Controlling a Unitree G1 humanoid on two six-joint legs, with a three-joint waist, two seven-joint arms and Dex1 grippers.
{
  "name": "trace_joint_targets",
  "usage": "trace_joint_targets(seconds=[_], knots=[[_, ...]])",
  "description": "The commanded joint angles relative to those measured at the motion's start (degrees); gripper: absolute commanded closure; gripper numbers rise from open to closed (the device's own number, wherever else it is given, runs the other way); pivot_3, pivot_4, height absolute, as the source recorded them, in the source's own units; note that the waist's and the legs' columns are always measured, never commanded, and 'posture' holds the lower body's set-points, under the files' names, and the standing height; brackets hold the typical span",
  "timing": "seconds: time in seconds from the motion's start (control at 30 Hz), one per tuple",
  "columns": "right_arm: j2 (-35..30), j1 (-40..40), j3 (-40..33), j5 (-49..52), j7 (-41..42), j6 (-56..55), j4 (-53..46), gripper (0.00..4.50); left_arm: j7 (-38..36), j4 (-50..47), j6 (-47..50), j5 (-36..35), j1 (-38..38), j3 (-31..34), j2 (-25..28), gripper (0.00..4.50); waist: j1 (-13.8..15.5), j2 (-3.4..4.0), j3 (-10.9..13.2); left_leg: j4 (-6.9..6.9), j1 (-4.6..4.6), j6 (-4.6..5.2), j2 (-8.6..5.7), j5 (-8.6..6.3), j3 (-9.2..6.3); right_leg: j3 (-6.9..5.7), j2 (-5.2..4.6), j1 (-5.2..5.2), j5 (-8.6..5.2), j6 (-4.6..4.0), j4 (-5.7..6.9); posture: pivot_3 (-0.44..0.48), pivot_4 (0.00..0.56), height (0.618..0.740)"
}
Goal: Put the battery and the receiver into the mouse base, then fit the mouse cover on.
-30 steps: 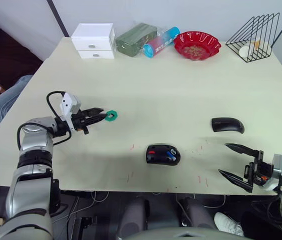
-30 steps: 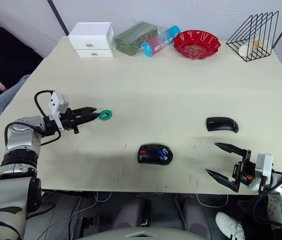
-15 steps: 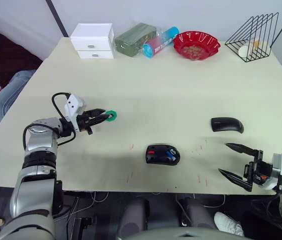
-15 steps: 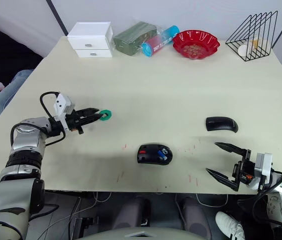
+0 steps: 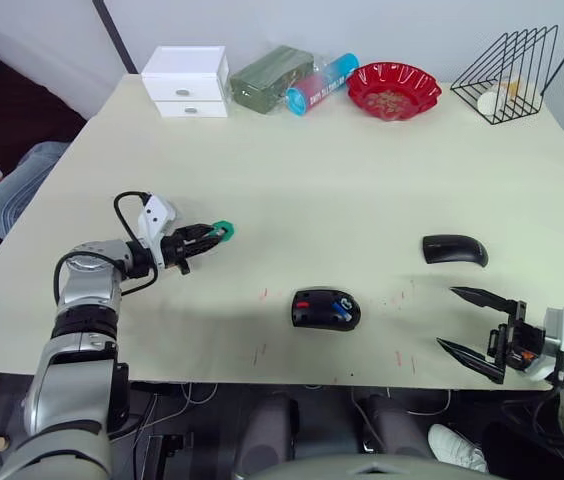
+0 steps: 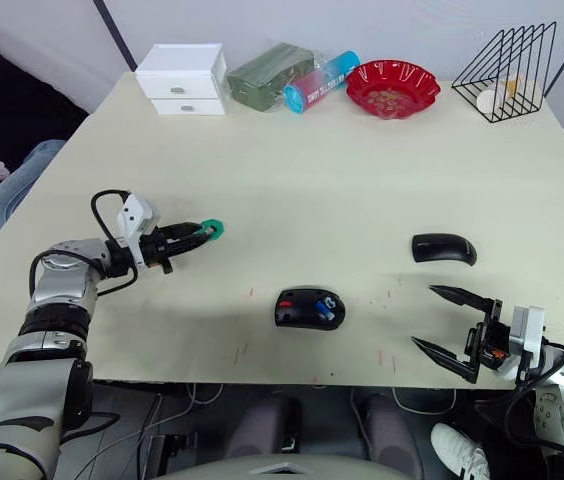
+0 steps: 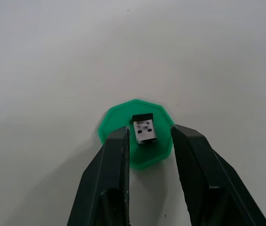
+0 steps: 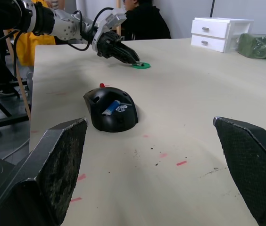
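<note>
The receiver [image 7: 144, 130], a small black-and-silver USB dongle, lies on a green disc [image 7: 135, 140] on the left part of the table [image 5: 342, 180]. The left gripper [image 7: 149, 141] reaches in low over the disc, its fingers [image 7: 116, 155] narrowly apart on either side of the receiver, not touching it; this gap is plain in the left wrist view, while the head views hide it behind the fingertips.

The mouse base [image 5: 326, 308] sits near the front edge at the middle, the battery [image 5: 343, 304] already seated in it beside a red part. The mouse cover [image 5: 455, 249] lies to the right, well apart from the base, with bare table between them.

The right gripper [image 5: 470, 322] hangs at the front right edge, fingers spread wide and empty. A white drawer box [image 5: 187, 81], green pouch [image 5: 272, 77], red bowl [image 5: 394, 90] and wire rack [image 5: 508, 73] line the far edge.
</note>
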Motion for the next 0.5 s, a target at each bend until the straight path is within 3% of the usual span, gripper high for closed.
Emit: trace_joint_targets(seconds=[0.03, 0.5], knots=[[0.1, 0.1, -0.3, 0.3, -0.1, -1.0, -1.0, 0.0, 0.4, 0.9, -1.1, 0.1, -1.5, 0.3, 0.5, 3.03, 0.0, 0.0, 0.0, 0.0, 0.0, 0.0, 0.0, 0.0, 0.0, 0.0, 0.0, 0.0, 0.0, 0.0, 0.0, 0.0, 0.15, 0.74], [0.2, -0.2, -0.2, 0.3, 0.1, -1.4, -0.7, 0.0, 0.8, 2.5, -1.7, 1.0, -2.2, -0.1, -0.5, 3.03, 0.0, -0.01, 0.0, 0.0, 0.0, 0.0, 0.0, 0.0, 0.01, 0.0, 0.0, -0.01, 0.0, 0.0, 0.01, 0.0, 0.15, 0.74]])
